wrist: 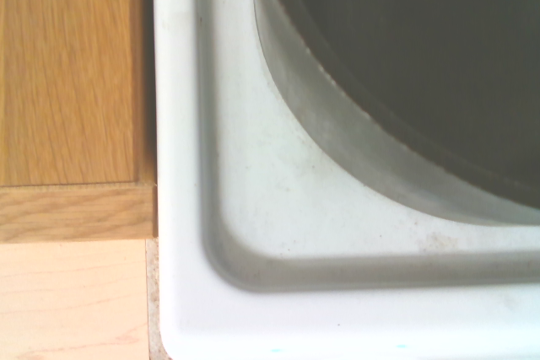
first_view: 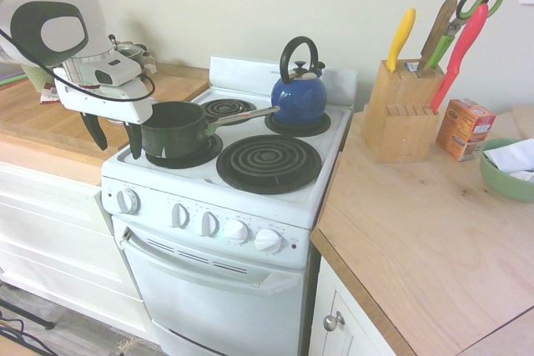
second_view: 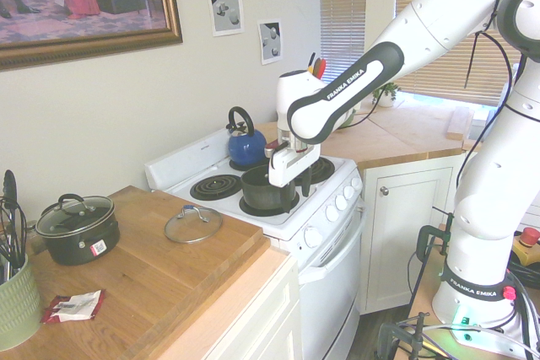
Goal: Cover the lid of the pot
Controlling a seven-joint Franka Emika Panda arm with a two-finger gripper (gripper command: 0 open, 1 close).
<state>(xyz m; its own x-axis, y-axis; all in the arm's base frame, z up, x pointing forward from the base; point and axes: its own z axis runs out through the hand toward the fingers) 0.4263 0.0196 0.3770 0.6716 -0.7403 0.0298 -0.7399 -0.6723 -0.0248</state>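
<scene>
we have our hand (first_view: 116, 139) hanging over the front corner of the stove (first_view: 250, 198), pointing straight down, fingers (first_view: 94, 131) spread apart and holding nothing. the pot (first_view: 173, 127) sits just beside the hand on the front burner nearest it, uncovered, its long silver handle (first_view: 242, 117) running away from the hand toward the blue kettle (first_view: 299, 93) on the far back burner. in the wrist view we look down at the stove's white corner, the edge of the wooden counter (wrist: 72, 73) and part of the pot's dark wall (wrist: 405, 82), which tells us the hand is over the stove's edge, not over the lid. the lid (second_view: 193, 223) lies flat on the counter, knob up, well apart from the hand, on the side away from the pot and across the seam between stove and counter. further along the same counter stands a small black pot (second_view: 78, 229) with its own lid on, which is not ours. so, as we judge it, nothing of the task is done yet: the lid is untouched and the pot stands open. what is left is everything: move over to the lid, come down on its knob, close, lift, carry it back over the pot and set it level on the rim.
</scene>
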